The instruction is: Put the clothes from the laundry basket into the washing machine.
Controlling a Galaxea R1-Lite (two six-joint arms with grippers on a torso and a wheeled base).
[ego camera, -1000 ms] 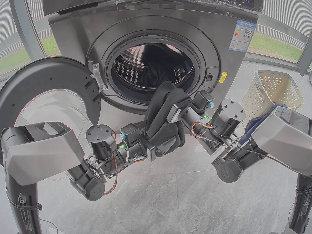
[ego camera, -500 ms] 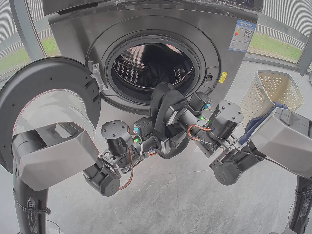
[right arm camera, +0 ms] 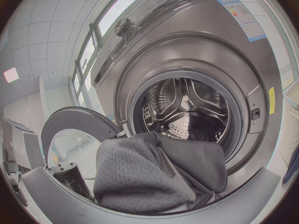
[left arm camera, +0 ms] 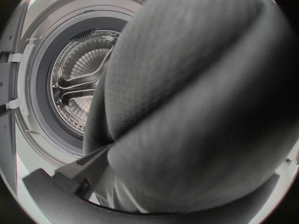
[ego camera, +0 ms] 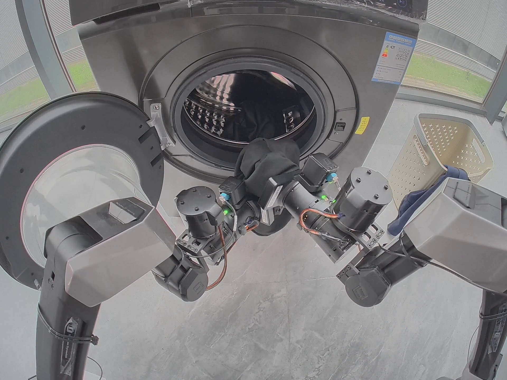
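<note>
Right gripper pinched the garment [ego camera: 266, 162] at the washer's [ego camera: 158, 59] mouth. The head view took in the basket [ego camera: 449, 143], blue cloth [ego camera: 422, 196] over its rim, and a label [ego camera: 393, 58] on the washer.

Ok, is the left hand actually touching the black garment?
Touching. The left wrist view shows the black garment pressed against a finger of the left hand and bulging over it.

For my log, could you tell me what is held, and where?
The bunched black garment, gripped low in its folds by the right pincer; exact part hidden.
</note>
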